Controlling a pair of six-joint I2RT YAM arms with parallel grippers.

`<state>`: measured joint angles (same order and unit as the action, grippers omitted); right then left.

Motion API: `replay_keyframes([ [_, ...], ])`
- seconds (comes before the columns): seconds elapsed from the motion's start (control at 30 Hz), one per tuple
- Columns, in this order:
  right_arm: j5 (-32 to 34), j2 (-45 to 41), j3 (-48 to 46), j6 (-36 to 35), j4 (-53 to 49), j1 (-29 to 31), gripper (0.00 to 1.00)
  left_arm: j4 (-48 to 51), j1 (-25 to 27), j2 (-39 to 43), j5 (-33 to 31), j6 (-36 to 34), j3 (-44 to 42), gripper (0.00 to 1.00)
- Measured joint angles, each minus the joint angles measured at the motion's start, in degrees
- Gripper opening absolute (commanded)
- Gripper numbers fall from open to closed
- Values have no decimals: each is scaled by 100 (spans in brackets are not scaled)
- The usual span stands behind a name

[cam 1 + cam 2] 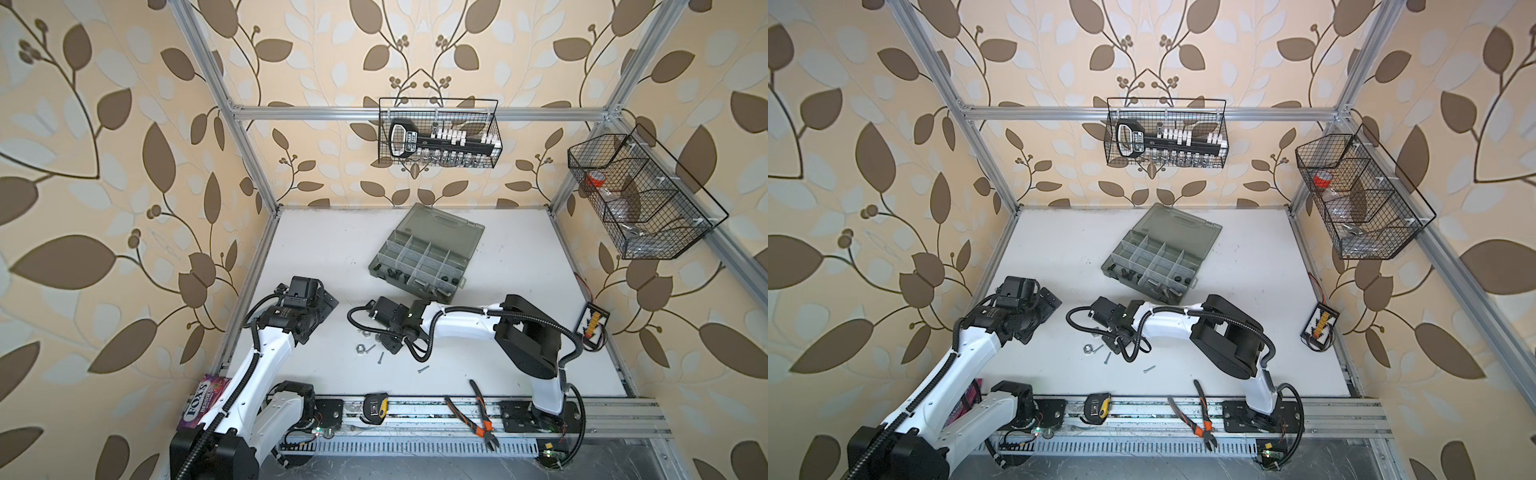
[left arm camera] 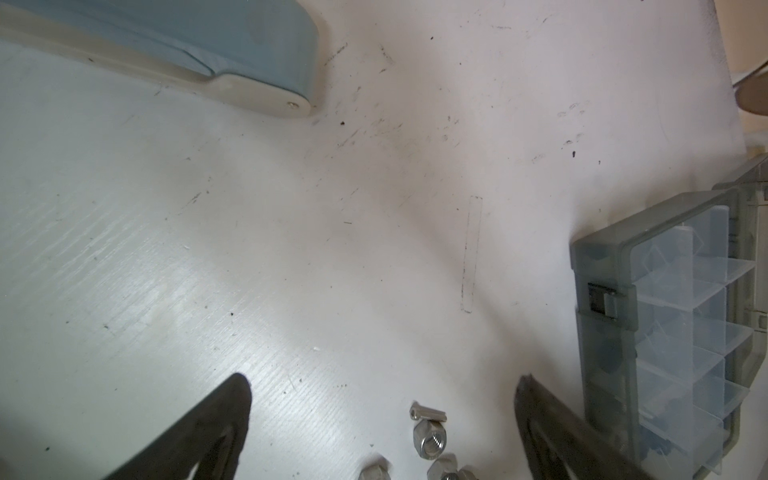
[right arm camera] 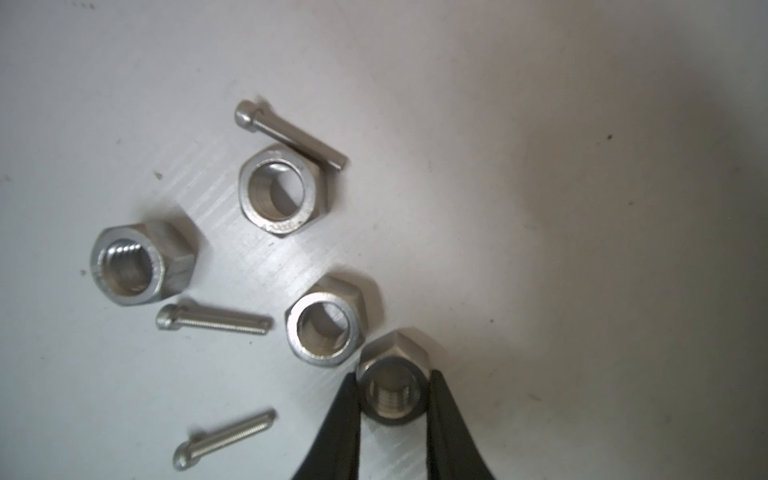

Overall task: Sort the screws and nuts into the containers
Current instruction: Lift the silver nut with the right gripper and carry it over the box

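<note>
Steel nut point(image 3: 392, 395), right wrist view: pinched at the very tips of the right gripper point(image 3: 393, 376), jaws nearly closed on its flanks. A second nut point(image 3: 322, 328) sits just beside it, with loose screws point(image 3: 214, 322) around. Left wrist view: left gripper point(image 2: 382, 378) spread wide and empty, organiser point(image 2: 602, 266) off to one side. In both top views the pile point(image 1: 360, 348) sits near the front edge of the table point(image 1: 1059, 249), organiser toward the back. We'd worry the shallow tip grip lets the nut twist out mid-carry, or drags the second nut along.

Bright even light, top views bowed at edges, wrist views soft, perhaps motion-blurred.
</note>
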<state>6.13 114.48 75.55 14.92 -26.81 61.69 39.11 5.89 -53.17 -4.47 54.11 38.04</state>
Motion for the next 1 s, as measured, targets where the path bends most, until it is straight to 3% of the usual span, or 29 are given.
replay_keyframes([
  [0.23, -39, -125, -144, 22, 90, -184, 1, -2, 0, -24, 17, -61, 0, 99],
  [0.53, -28, -986, -260, 39, 96, -734, 1, -33, 0, -87, 234, -262, 0, 99],
  [1.0, -44, -1266, 151, -116, 87, -2317, 0, -256, 0, -240, 890, -385, -177, 99],
])
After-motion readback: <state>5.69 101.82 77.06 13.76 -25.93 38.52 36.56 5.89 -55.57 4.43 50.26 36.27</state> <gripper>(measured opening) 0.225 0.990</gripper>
